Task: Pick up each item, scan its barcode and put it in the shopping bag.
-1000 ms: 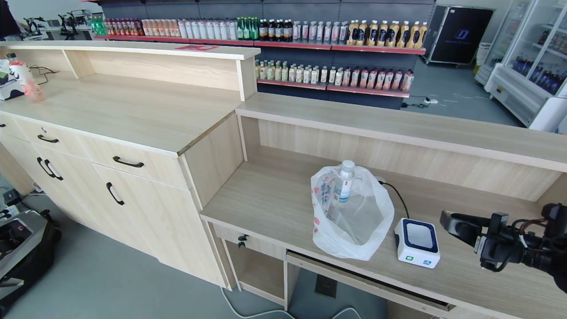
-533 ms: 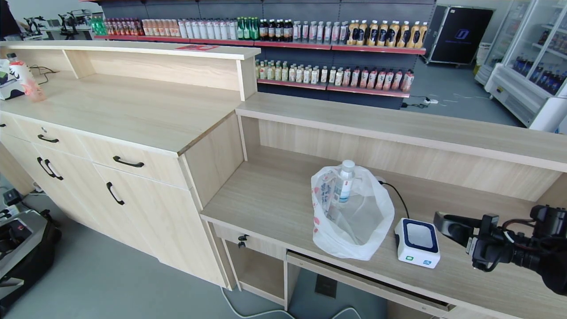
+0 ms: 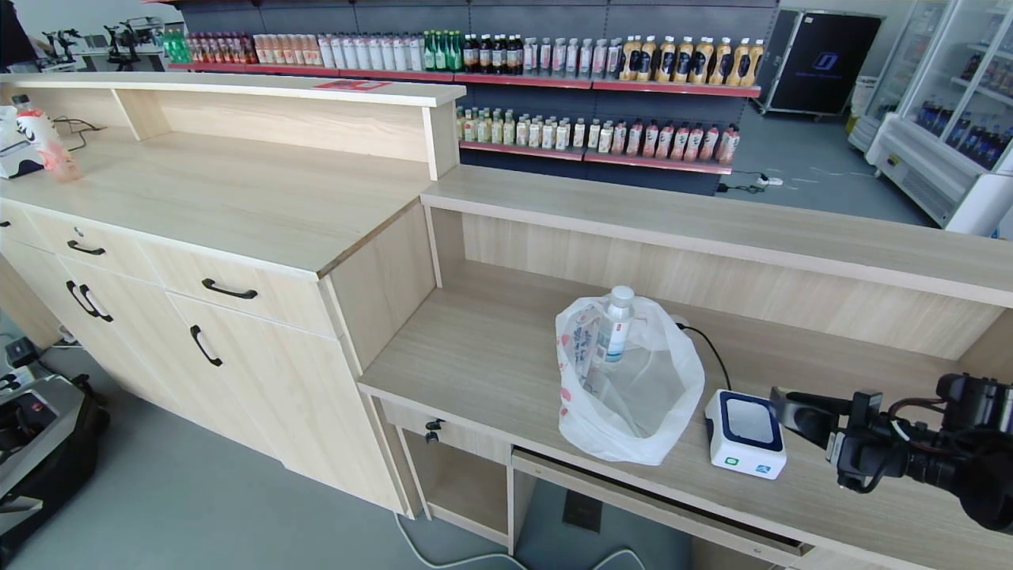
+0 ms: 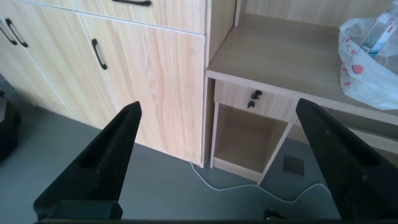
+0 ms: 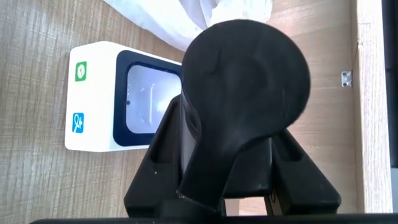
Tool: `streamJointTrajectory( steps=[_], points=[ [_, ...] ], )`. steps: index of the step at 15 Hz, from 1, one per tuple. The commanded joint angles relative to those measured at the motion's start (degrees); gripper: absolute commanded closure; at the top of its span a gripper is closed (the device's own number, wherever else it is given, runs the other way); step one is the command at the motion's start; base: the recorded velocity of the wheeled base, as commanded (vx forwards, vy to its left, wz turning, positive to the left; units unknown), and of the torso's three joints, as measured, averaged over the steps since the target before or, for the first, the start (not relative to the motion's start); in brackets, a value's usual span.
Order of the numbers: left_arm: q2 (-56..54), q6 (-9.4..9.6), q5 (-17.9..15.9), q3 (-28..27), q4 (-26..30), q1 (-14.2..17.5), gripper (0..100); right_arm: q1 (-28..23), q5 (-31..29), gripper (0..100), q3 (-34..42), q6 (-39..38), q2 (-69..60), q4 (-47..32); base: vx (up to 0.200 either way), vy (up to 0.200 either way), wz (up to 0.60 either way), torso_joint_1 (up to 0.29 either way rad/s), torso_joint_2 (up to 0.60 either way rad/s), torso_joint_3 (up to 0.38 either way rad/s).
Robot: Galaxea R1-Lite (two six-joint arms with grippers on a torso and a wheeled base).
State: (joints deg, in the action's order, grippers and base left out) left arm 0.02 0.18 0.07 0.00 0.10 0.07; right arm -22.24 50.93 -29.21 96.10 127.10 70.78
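Since 1 bottle already stands upright inside the bag, at its 12 o'clock wall, that item looks finished. A 2nd item is in hand: the right fingers are clamped on a dark, round-ended object held level above the counter, at about 3 o'clock of the scanner. From the wrist it partly covers the scanner window, so I judge this to be the scan step, with bagging not yet done. I cannot see a barcode, nor tell whether it faces the glass. The scanner sits just beside the bag, at its 4 o'clock.

The left fingers are spread wide apart with nothing between them, hanging over the floor in front of the cabinets, well apart from the bag.

Far off at 10 o'clock, a pale bottle stands on the higher counter; it may be a 3rd item left to do.
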Motion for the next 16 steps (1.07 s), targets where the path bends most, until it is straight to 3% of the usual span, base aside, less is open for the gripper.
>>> streamJointTrajectory(
  steps=[1, 16],
  points=[
    [-0.02, -0.01, 0.01, 0.00, -0.01, 0.01, 0, 0.09, -0.04, 100, -0.32, 0.32, 0.96, 0.06, 0.000, 0.000, 0.00, 0.000, 0.00, 0.000],
    [-0.02, -0.01, 0.01, 0.00, -0.01, 0.01, 0, 4.39, -0.13, 100, -9.38, -3.46, 7.73, 0.06, 0.000, 0.000, 0.00, 0.000, 0.00, 0.000]
  ],
)
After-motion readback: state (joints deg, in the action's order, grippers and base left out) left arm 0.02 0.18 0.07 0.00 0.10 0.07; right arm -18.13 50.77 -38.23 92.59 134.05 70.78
